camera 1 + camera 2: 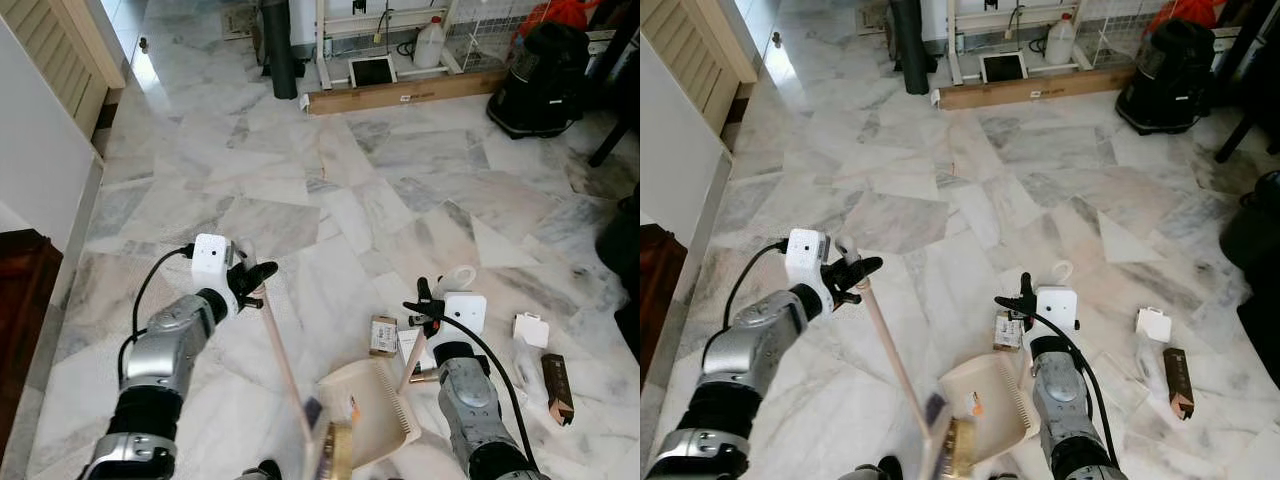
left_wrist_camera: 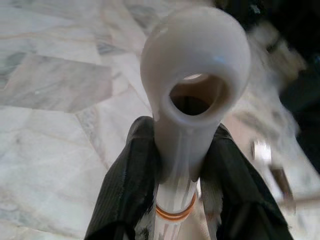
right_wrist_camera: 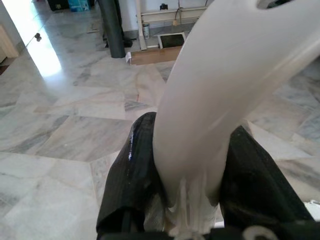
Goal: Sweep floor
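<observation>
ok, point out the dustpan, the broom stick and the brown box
dustpan (image 1: 368, 405), left eye view, bare inside of the pan.
broom stick (image 1: 281, 360), left eye view, middle of the stick.
brown box (image 1: 556, 387), left eye view, top face.

**A:** Broom (image 1: 282, 360): what do you see?

**B:** You've got a thin pale stick, tilted, running from the upper left down to the near right. Its top carries a cream plastic cap with a hanging hole (image 2: 196, 95) and an orange band just below. The brush end (image 1: 335, 452) sits at the near edge, yellowish bristles, touching the near rim of the dustpan.

**A:** Dustpan?

**B:** Cream plastic dustpan (image 1: 368, 408), near centre on the marble floor (image 1: 330, 190), mouth facing left toward the broom, comb teeth along its right wall. A small orange scrap lies inside. Its pale handle (image 1: 416, 366) rises up and to the right, looped at the top.
</observation>
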Robot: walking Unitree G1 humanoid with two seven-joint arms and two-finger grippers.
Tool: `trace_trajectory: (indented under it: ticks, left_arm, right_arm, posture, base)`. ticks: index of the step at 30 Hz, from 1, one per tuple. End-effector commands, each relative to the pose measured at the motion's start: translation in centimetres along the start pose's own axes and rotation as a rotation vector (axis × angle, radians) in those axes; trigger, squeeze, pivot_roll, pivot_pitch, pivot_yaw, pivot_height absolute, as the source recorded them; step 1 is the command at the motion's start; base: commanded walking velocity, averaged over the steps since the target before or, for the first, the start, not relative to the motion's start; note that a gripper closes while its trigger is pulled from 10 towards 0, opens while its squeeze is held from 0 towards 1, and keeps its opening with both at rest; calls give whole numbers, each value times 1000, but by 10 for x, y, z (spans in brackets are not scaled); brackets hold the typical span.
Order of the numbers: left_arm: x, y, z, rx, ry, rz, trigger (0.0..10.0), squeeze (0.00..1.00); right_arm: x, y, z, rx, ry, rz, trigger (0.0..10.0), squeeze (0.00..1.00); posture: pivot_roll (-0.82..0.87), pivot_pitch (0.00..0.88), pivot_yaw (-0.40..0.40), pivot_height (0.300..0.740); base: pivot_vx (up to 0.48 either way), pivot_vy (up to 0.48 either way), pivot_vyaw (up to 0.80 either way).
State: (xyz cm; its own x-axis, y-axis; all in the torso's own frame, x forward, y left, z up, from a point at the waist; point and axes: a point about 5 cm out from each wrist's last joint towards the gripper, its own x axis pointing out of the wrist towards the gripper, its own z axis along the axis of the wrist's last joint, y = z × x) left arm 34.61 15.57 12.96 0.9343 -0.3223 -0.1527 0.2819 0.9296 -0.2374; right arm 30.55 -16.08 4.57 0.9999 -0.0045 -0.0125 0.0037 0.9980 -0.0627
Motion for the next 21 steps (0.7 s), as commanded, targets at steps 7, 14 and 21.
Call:
trace_trajectory:
  ticks: [7,14,21]
  left_arm:
    - [3,-1,12,-90,-109,43,10000,0]
    - [-2,0,24,-101,-206,77,10000,0]
    - [-16,7,36,-81,-316,129,10000,0]
  right_arm:
    - [-13,8,-23,60,125,12,10000,0]
    - [-12,7,-23,64,127,14,10000,0]
    - [-11,8,-23,69,131,15,10000,0]
  posture:
    - [1,183,62,740]
    - [6,177,61,740]
    - [9,170,60,740]
  base:
    - [0,0,0]
    - [0,0,0]
    - [0,0,0]
